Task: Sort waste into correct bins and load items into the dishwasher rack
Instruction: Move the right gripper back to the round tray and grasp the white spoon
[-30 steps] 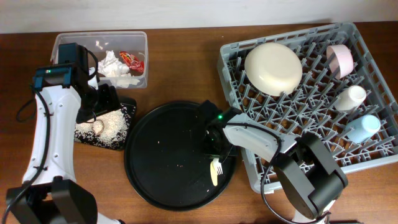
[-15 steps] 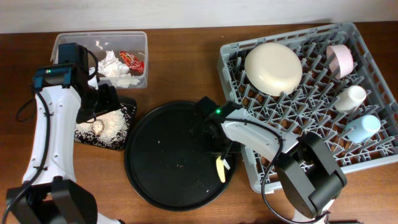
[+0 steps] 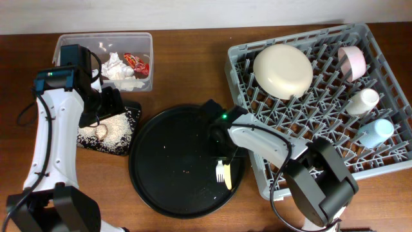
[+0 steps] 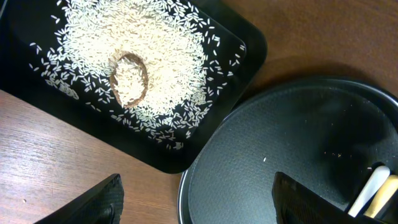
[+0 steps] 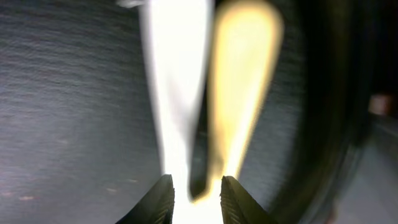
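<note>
Overhead, we see the rack [image 3: 322, 106] on the right of the table [image 3: 193, 64]. It holds the cream bowl [image 3: 283, 69] upside down, the pink bowl [image 3: 353, 62] on edge, and the white cup [image 3: 362, 101] and blue cup [image 3: 375, 132] lying along its right side. At far left the tub [image 3: 67, 48] holds tissues [image 3: 117, 69] and the wrapper [image 3: 136, 62]. Just in front of it the flat tray [image 3: 134, 116] carries rice [image 3: 112, 129]. The left gripper [image 3: 111, 106] hangs over that tray. The right gripper [image 3: 222, 160] is low over the right part of the round tray [image 3: 174, 161], with the cutlery [image 3: 223, 175] sticking out from it toward the near rim.

From the left wrist we see its fingers [image 4: 93, 202] far apart, with nothing between them. Below lies the flat tray [image 4: 37, 118], spread with rice [image 4: 155, 50] around the brown scrap [image 4: 129, 78]. The round tray [image 4: 280, 155] overlaps its corner, and the cutlery [image 4: 373, 190] shows at the lower right.

From the right wrist we see the right gripper [image 5: 194, 190] nearly closed, its fingertips [image 5: 158, 199] pinching the cutlery [image 5: 242, 93]. This is a white piece and a yellow piece side by side, blurred and very close, above the round tray [image 5: 68, 93].
</note>
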Controlling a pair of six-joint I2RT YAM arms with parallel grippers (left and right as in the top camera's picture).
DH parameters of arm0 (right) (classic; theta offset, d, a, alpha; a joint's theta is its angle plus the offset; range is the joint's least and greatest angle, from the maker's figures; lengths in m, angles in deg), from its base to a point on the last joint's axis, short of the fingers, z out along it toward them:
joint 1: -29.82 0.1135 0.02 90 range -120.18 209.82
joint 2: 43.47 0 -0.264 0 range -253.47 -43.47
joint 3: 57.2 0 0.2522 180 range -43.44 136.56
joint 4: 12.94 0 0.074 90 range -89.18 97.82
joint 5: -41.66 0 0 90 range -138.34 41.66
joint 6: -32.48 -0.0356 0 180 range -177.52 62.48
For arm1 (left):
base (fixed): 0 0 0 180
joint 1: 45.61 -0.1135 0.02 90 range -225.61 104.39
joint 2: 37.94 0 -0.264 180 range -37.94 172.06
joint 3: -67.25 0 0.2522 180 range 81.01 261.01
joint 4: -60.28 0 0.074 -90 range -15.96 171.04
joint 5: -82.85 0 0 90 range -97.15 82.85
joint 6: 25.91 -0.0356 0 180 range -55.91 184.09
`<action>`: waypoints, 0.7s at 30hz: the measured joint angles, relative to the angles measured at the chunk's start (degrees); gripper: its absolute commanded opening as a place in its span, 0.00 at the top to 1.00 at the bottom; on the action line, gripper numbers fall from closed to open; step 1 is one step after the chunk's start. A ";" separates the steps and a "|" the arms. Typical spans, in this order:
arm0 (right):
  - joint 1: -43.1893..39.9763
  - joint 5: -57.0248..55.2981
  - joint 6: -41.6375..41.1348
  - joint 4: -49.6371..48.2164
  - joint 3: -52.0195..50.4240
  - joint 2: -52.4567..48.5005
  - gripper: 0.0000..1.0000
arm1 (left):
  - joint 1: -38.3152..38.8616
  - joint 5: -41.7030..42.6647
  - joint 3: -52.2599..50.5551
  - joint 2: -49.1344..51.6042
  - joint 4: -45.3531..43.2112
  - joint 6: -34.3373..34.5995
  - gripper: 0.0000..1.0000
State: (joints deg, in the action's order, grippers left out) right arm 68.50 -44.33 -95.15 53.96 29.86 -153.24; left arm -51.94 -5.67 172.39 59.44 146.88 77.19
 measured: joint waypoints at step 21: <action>3.50 -5.18 -1.38 -3.26 2.45 -3.52 0.96 | 0.00 0.00 0.00 0.00 0.24 0.00 0.24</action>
State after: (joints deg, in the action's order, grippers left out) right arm 72.00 -49.51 -96.53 50.71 32.31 -156.76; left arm -51.94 -5.67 172.39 59.44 147.12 77.19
